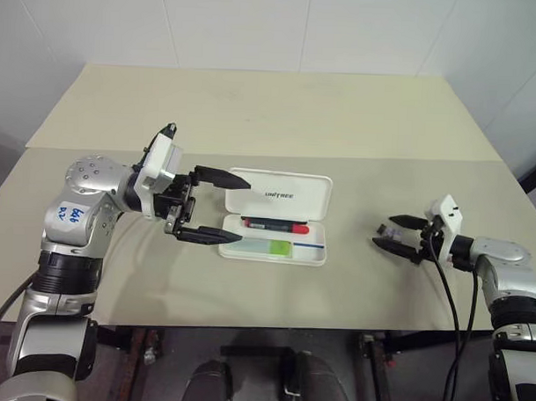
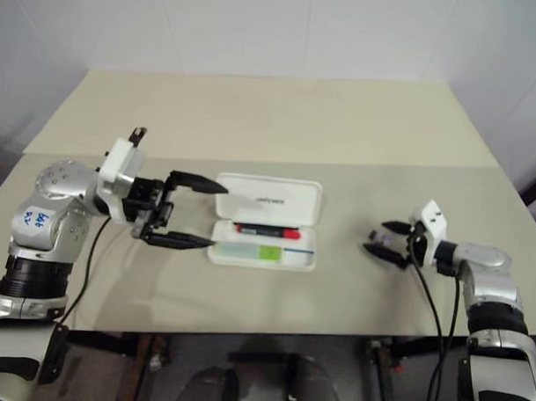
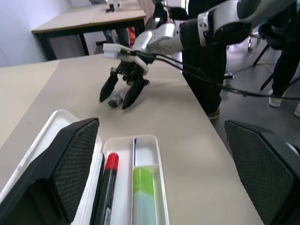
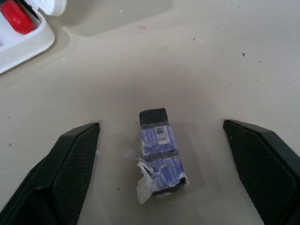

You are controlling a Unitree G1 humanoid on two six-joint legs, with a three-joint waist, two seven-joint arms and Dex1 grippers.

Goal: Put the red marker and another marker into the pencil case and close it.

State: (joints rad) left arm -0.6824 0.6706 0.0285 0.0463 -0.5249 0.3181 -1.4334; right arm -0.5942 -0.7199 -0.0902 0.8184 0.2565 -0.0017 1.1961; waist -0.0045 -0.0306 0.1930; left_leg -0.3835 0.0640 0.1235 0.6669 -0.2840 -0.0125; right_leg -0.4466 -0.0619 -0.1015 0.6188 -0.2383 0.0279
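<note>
The white pencil case [image 1: 251,193] lies open at the table's middle, its lid tipped back. In its tray lie the red marker [image 1: 274,225] and, behind it, a black marker. My left gripper [image 1: 245,211] hovers at the case's left end, wide open, one finger over the lid and one by the tray's front corner. The left wrist view looks down on both markers [image 3: 108,187] [image 3: 143,197]. Far to the right, my right gripper [image 1: 388,233] is open just above the tabletop, straddling a small eraser [image 4: 159,152] without touching it.
The eraser [image 1: 386,229] is a dark block in torn blue paper. A second beige table [image 1: 254,103] adjoins behind, with a seam between the two. A person's dark-trousered legs [image 3: 206,61] stand off the table's right side, cables trailing nearby.
</note>
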